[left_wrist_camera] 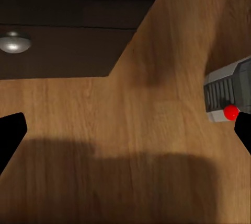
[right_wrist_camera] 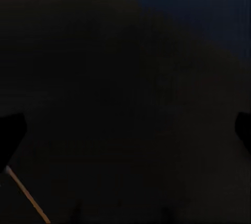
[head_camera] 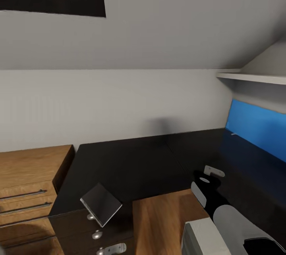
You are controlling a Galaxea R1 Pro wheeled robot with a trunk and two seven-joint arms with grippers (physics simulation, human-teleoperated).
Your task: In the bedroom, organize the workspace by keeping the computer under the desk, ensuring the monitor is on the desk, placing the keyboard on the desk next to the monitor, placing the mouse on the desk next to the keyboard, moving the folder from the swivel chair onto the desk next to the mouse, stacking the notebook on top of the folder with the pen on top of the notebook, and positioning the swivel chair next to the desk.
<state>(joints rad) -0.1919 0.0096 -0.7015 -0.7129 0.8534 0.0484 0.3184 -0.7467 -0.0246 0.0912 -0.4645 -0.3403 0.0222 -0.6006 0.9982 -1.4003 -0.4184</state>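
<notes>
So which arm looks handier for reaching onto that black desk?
Probably the right. The right gripper hangs over the black desk, while the left wrist view looks down on wooden floor beside it.

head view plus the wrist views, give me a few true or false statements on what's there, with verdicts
1. A blue panel stands along the far right of the dark surface. True.
2. A monitor stands on the dark surface. False: no monitor shows there.
3. A wooden drawer unit with bar handles sits at the left. True.
4. The left gripper is shut on a pen. False: its fingers stand wide apart over wood floor, holding nothing.
5. The left wrist view shows a grey device with a red dot. True.
</notes>
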